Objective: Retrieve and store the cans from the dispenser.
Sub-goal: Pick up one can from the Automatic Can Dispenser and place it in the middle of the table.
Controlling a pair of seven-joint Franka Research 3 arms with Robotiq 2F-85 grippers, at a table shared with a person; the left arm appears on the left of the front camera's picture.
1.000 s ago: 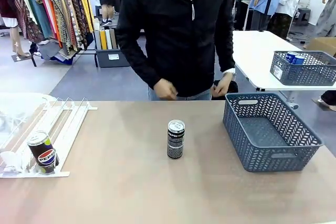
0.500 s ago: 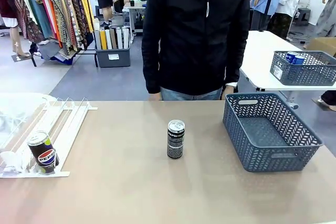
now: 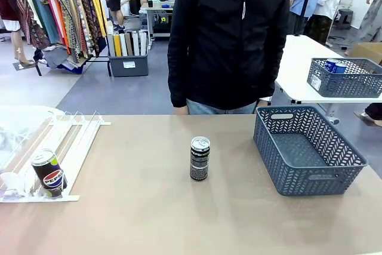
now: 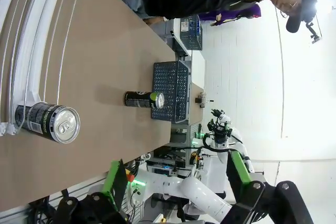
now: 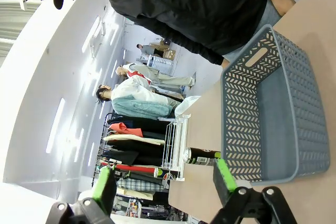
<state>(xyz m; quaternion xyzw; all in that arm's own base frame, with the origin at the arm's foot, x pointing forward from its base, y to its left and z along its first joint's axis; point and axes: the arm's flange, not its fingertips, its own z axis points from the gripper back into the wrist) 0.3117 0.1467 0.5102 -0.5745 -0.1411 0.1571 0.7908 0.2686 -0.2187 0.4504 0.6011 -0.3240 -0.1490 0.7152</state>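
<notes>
A dark Pepsi can (image 3: 48,173) stands at the front end of the white dispenser (image 3: 80,138) on the table's left. A second dark can (image 3: 200,158) stands upright mid-table. In the left wrist view my left gripper (image 4: 176,177) is open and empty, well back from the dispenser (image 4: 23,35), its can (image 4: 47,123) and the mid-table can (image 4: 144,99). My right gripper (image 5: 165,179) is open too, holding nothing. It looks from a distance at the mid-table can (image 5: 202,156) and the dispenser (image 5: 173,145).
An empty grey lattice basket (image 3: 286,171) sits on the table's right, also seen as the basket (image 4: 176,85) and the basket (image 5: 247,108). A person in a black jacket (image 3: 230,40) stands at the far edge. Another basket (image 3: 345,85) with blue cans rests on a white table behind.
The person has straightened up and shifted to the right, drawing both hands back from the table edge. Neither can has moved.
</notes>
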